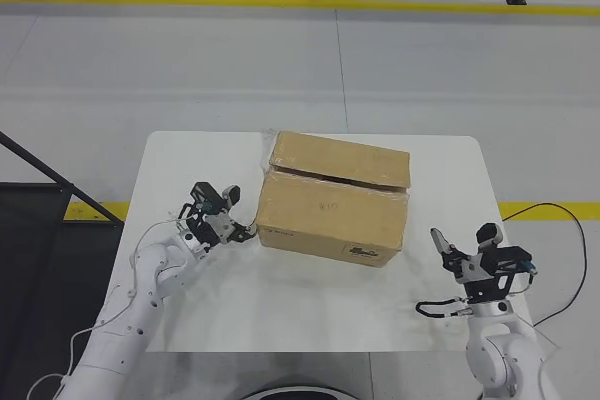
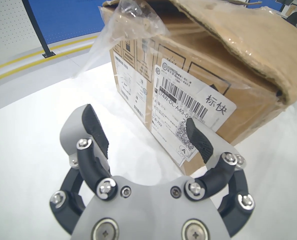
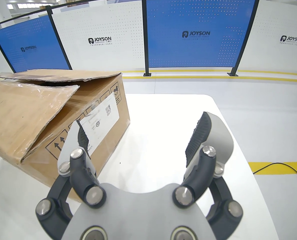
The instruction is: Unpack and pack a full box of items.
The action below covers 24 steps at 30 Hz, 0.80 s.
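White table (image 1: 280,300); blue fence panels (image 3: 188,53)

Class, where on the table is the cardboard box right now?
In the top view the cardboard box sits toward the far middle of the white table, between the left gripper, close beside one end, and the right gripper, farther off the other.

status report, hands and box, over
Left hand open, at box end. Right hand open, clear of box. Flaps down, loose tape hanging. No obstruction seen.
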### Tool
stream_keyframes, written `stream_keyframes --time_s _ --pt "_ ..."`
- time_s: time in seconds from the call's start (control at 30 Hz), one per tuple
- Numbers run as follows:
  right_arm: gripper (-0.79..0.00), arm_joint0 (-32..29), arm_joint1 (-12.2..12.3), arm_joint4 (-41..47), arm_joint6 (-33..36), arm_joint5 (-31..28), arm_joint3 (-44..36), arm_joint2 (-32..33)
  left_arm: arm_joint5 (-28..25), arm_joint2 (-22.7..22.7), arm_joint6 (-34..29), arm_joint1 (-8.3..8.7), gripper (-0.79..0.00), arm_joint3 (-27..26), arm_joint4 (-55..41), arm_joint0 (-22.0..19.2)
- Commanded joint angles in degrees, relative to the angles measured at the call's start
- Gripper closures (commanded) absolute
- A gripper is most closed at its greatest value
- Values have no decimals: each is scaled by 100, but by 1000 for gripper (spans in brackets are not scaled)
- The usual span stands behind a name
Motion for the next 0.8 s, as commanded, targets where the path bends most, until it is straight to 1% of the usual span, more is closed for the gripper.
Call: stream_keyframes --time_s 0.0,0.17,0.27,0.4,0.53,0.67,0.77 --pt "-785 -1 -1 6 -13 -9 7 10 -7 5 13 9 -785 -33 30 33" --pt "-785 0 -5 36 -27 -48 31 32 51 20 56 13 -785 -82 -27 78" --pt "-785 8 -5 65 -50 -89 95 57 278 21 17 5 -785 -58 -71 59" --pt "-785 60 -7 97 -53 -146 190 64 1111 -10 -52 -41 -785 38 -197 -25" --pt "-785 76 -8 101 -34 -166 200 78 2160 56 34 -117 -785 299 -81 -320" --pt "-785 50 -9 97 -26 -154 150 112 2792 297 242 -232 -785 717 -33 -794" --pt "-785 -28 -12 125 -70 -104 130 168 3020 559 387 -335 -785 1096 9 -1177"
